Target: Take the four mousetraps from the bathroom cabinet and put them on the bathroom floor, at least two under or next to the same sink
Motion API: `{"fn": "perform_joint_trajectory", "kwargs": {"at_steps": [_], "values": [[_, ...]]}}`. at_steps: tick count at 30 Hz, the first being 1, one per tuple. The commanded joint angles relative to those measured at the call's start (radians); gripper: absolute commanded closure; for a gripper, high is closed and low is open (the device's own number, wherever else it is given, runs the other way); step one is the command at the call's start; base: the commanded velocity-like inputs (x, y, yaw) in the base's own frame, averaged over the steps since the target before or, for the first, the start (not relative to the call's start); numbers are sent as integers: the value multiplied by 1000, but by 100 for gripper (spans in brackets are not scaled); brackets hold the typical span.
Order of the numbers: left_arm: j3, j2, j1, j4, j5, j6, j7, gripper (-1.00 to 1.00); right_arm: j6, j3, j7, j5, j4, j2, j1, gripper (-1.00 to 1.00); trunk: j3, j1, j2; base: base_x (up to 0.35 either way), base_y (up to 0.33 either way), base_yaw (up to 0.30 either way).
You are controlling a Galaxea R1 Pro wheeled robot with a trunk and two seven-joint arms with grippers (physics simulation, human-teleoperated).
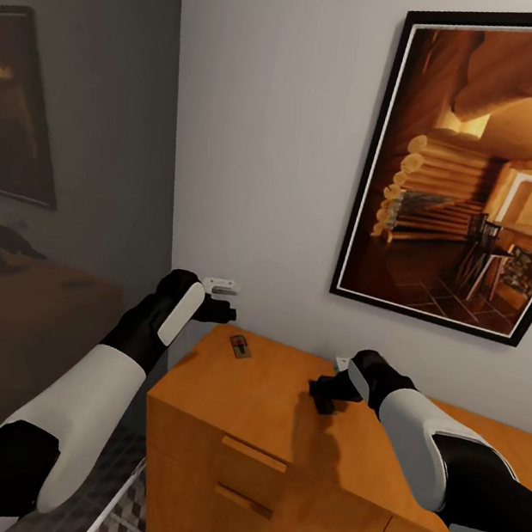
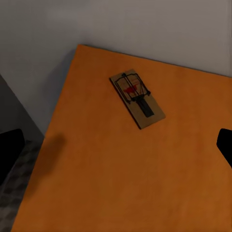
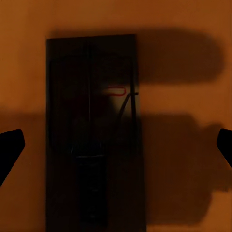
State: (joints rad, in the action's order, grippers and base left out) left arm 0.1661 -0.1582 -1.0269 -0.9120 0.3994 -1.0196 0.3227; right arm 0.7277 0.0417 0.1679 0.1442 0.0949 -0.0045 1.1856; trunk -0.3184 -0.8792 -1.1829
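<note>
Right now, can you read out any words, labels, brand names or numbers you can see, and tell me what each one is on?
None. The flat brown wooden mousetrap on the orange-brown wooden cabinet carries a red mark, no letters. The framed log-cabin picture bears no text.

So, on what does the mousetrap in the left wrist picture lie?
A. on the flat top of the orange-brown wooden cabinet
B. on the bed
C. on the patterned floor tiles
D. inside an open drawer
A: the mousetrap lies flat on the orange-brown cabinet top, near its corner by the wall.
</note>
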Motion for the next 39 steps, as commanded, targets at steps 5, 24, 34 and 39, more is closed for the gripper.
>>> {"fn": "perform_joint_trajectory", "kwargs": {"at_steps": [5,24,34,39], "values": [[1,0,-1,-1,11,-3,10,-100,12,4,14,11,2,0,0,-100,-11,-12,-22,0,0,0],[2,0,-1,-1,9,-2,10,-100,14,3,18,11,2,-5,1,-100,-11,-12,-22,0,0,0],[1,0,-1,-1,9,-2,10,-100,13,3,17,11,2,-3,0,-100,-11,-12,-22,0,0,0],[1,0,-1,-1,9,-2,10,-100,14,3,17,11,2,-6,0,100,-11,-12,-22,0,0,0]]}}
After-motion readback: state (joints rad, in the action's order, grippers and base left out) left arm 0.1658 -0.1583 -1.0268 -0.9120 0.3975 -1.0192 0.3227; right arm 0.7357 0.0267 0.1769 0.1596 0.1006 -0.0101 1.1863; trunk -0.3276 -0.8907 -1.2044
